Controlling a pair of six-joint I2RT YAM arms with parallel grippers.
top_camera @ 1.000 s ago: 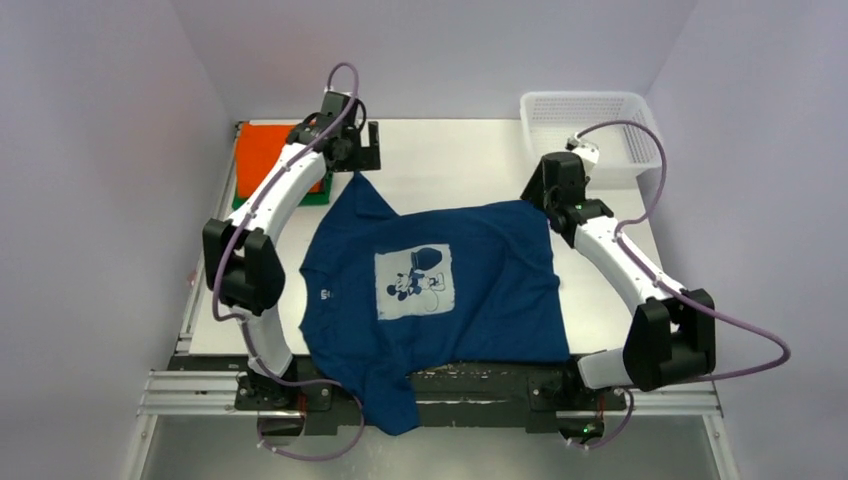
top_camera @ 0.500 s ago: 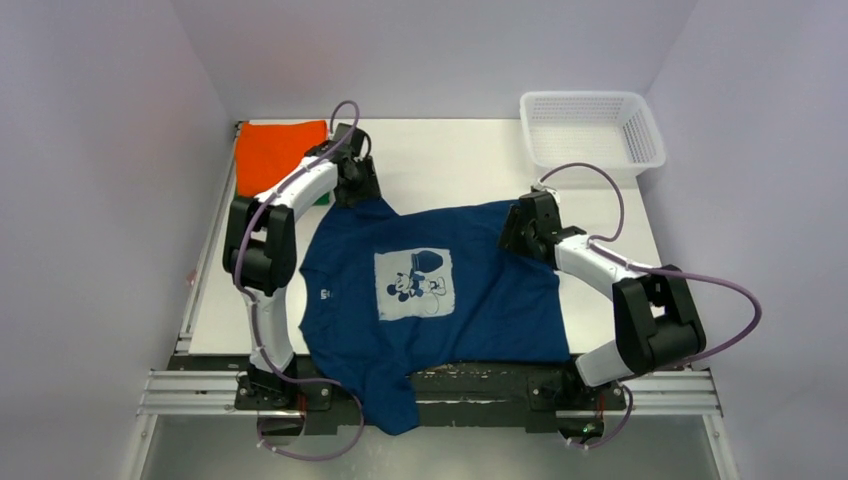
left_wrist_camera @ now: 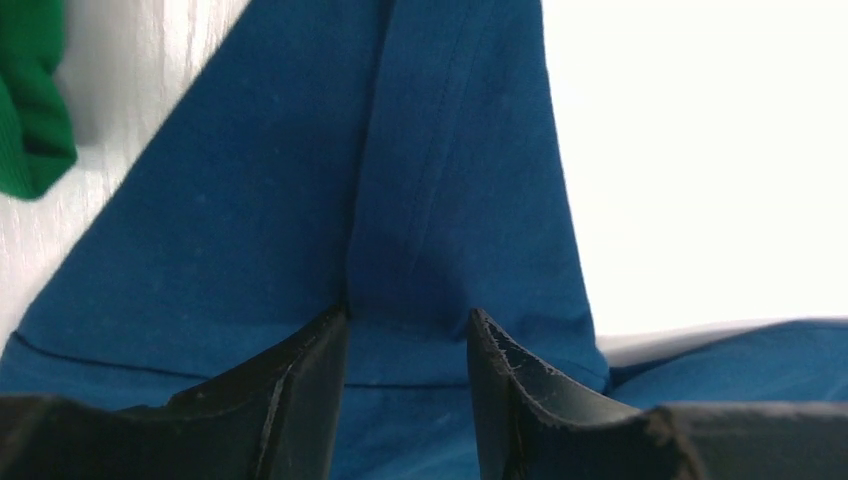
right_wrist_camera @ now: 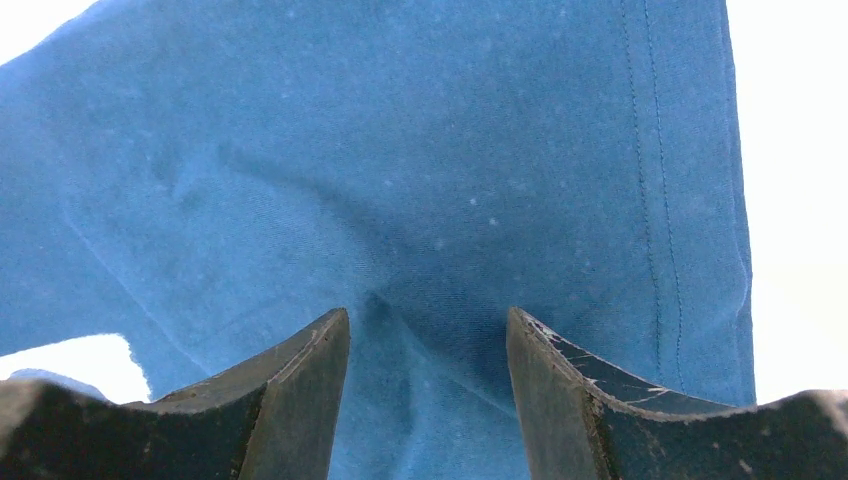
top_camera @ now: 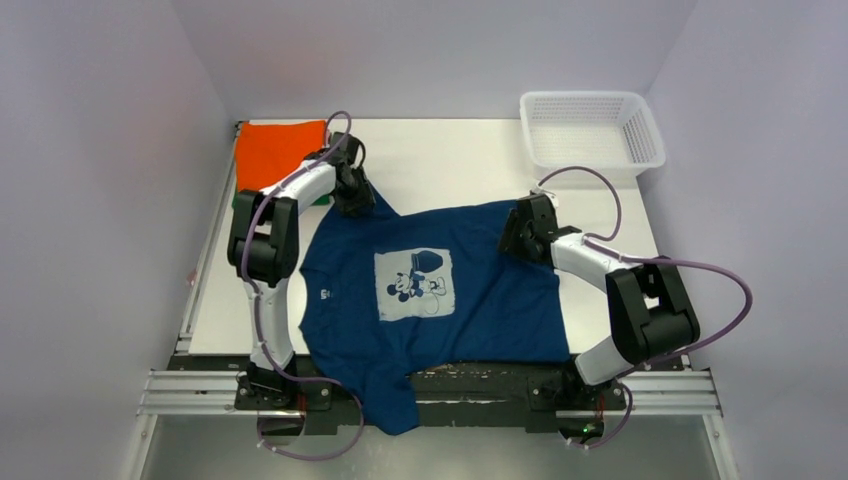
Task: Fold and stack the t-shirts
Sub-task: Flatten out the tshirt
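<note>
With the shirt [top_camera: 480, 290] spread print-up on the tabletop [top_camera: 450, 160], the left end effector [left_wrist_camera: 405, 322] at its far sleeve and the right end effector [right_wrist_camera: 426, 320] at its far hem corner straddle cloth part-open, gripping nothing yet; best close both together, then lift evenly.

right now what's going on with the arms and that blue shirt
Two robot arms are working on a navy t-shirt spread out on the table. The left gripper is down on its far left sleeve, the right gripper on its far right corner; both are open, with cloth bunching between the jaws. A folded orange shirt lies over a green shirt at the far left. The navy shirt is not yet folded.
</note>
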